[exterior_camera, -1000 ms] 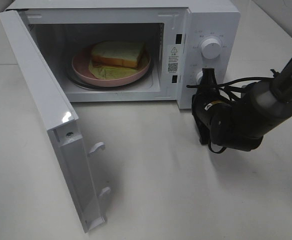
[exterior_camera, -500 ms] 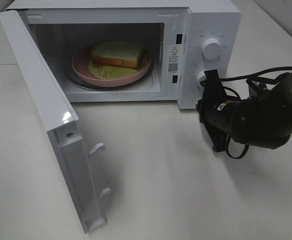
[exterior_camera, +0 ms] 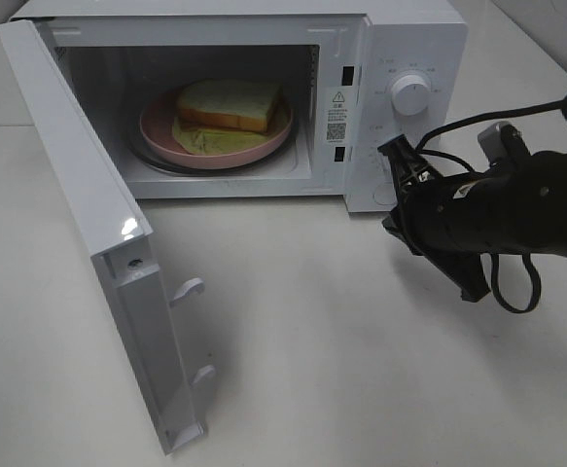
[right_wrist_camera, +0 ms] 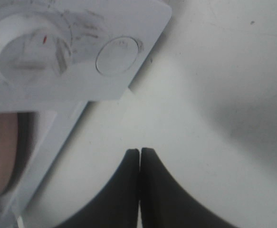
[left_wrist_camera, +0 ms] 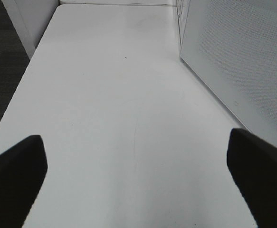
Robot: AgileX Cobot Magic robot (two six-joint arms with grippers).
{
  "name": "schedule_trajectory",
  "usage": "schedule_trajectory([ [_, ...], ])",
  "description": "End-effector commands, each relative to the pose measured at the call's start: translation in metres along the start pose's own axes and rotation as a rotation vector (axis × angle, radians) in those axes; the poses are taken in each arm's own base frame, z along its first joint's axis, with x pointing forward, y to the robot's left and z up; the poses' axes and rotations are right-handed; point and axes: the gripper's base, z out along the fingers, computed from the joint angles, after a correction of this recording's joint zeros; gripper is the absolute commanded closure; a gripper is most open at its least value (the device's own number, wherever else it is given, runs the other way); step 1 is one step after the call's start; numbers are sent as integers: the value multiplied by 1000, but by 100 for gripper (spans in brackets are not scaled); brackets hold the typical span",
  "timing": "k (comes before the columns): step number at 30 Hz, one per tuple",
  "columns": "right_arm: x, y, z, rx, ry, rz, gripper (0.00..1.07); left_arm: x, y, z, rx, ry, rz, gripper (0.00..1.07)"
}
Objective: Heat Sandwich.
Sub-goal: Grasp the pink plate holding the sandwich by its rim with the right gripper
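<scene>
Pink plate [exterior_camera: 157, 136] inside the open microwave [exterior_camera: 414, 39] carries the sandwich [exterior_camera: 230, 105]: soft, light, crushable, likely best moved by the plate's rim. Right tool [right_wrist_camera: 139, 151] pinched shut, empty; left tool [left_wrist_camera: 134, 137] wide open, empty.

This looks like a robotics lab bench set up as a mock kitchen. A white microwave [exterior_camera: 409, 39] stands at the far edge of a plain white table [exterior_camera: 361, 370]. A black, cabled robot arm [exterior_camera: 516, 209] reaches over the table, and dark carpet [left_wrist_camera: 5, 57] runs along its side edge.
</scene>
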Motion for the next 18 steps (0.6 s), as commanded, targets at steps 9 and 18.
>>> schedule_trajectory([
  [9,14,-2,-31,101,267,-416,103,2,0,-3,-2,-34,0,9],
  [18,18,-6,-43,218,440,-674,102,2,0,-3,-2,-34,0,9],
])
